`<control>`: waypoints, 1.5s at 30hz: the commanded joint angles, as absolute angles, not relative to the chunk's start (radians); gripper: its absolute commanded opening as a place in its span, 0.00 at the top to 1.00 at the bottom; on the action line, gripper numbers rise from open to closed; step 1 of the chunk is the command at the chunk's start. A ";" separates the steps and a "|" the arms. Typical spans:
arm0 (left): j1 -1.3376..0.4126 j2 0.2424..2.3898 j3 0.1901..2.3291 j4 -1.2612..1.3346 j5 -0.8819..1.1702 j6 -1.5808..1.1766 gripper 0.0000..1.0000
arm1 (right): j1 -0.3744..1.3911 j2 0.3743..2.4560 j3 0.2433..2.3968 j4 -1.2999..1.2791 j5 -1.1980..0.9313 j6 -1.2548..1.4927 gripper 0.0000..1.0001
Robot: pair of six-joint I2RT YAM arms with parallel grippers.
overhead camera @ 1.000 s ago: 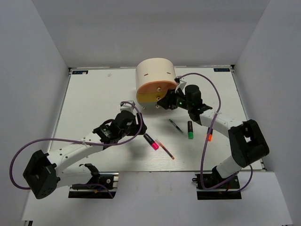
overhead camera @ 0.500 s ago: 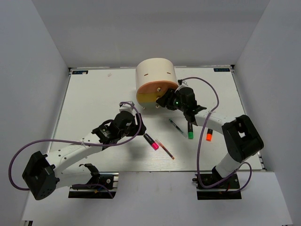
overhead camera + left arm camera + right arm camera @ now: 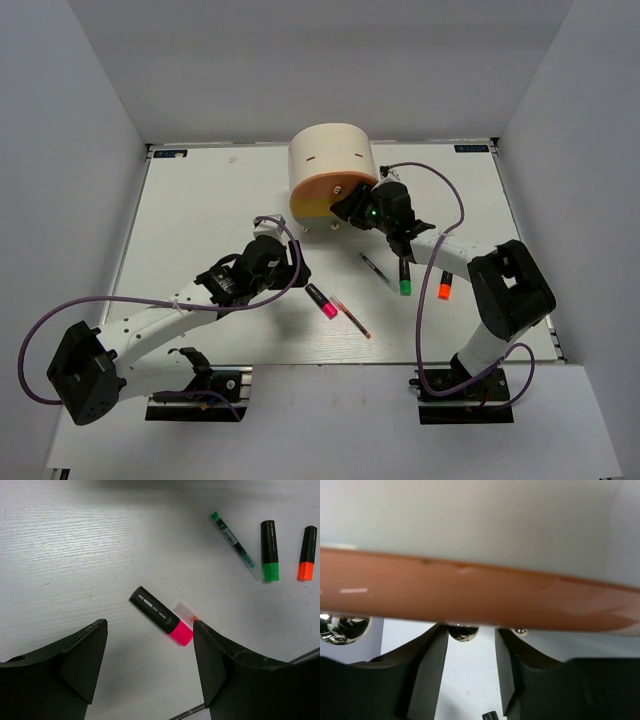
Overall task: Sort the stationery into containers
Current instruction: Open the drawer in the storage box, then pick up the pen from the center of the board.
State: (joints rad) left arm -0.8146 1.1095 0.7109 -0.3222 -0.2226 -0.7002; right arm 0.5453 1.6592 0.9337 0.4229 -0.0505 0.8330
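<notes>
The containers are drawers in a cream cabinet [image 3: 330, 160] with an orange front [image 3: 470, 595]. My right gripper [image 3: 348, 207] is up against that front. Its open fingers stand on either side of a small shiny knob [image 3: 462, 631], the left finger almost touching it. On the table lie a pink highlighter [image 3: 161, 616], a red pen [image 3: 352, 317], a dark pen [image 3: 237, 545], a green highlighter [image 3: 270, 551] and an orange highlighter [image 3: 307, 553]. My left gripper [image 3: 149, 625] hovers open just short of the pink highlighter, holding nothing.
Two more shiny knobs [image 3: 342, 627] show left and right of my right fingers. The white table [image 3: 200, 220] is walled by grey panels on three sides. A purple cable loops beside each arm.
My right gripper has turned in place at the cabinet's front, its elbow swinging inward. The left arm has barely shifted. The stationery lies where it was.
</notes>
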 commanded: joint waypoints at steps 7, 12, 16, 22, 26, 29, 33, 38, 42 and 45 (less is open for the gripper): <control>-0.819 1.132 0.721 -0.328 -0.235 -0.696 0.21 | 0.558 1.652 0.940 0.500 -0.015 0.865 0.74; -0.819 1.132 0.721 -0.328 -0.225 -0.696 0.21 | 0.560 1.603 0.884 0.503 -0.041 0.861 0.78; -0.819 1.132 0.721 -0.319 -0.216 -0.696 0.19 | 0.561 1.537 0.822 0.479 -0.061 0.870 0.78; -0.819 1.143 0.721 -0.298 -0.198 -0.696 0.19 | 0.566 1.468 0.747 0.451 -0.078 0.899 0.78; -0.819 1.161 0.730 -0.288 -0.189 -0.696 0.19 | 0.572 1.444 0.719 0.439 -0.092 0.913 0.78; -0.819 1.161 0.730 -0.288 -0.178 -0.696 0.19 | 0.584 1.437 0.707 0.440 -0.094 0.917 0.76; -0.819 1.172 0.739 -0.279 -0.169 -0.696 0.19 | 0.584 1.433 0.701 0.443 -0.115 0.916 0.49; -0.819 1.193 0.759 -0.279 -0.160 -0.696 0.19 | 0.581 1.398 0.678 0.420 -0.138 0.891 0.30; -0.828 1.193 0.759 -0.288 -0.150 -0.696 0.19 | 0.581 1.339 0.646 0.414 -0.141 0.873 0.27; -0.837 1.193 0.759 -0.288 -0.150 -0.696 0.21 | 0.580 1.296 0.626 0.420 -0.143 0.821 0.27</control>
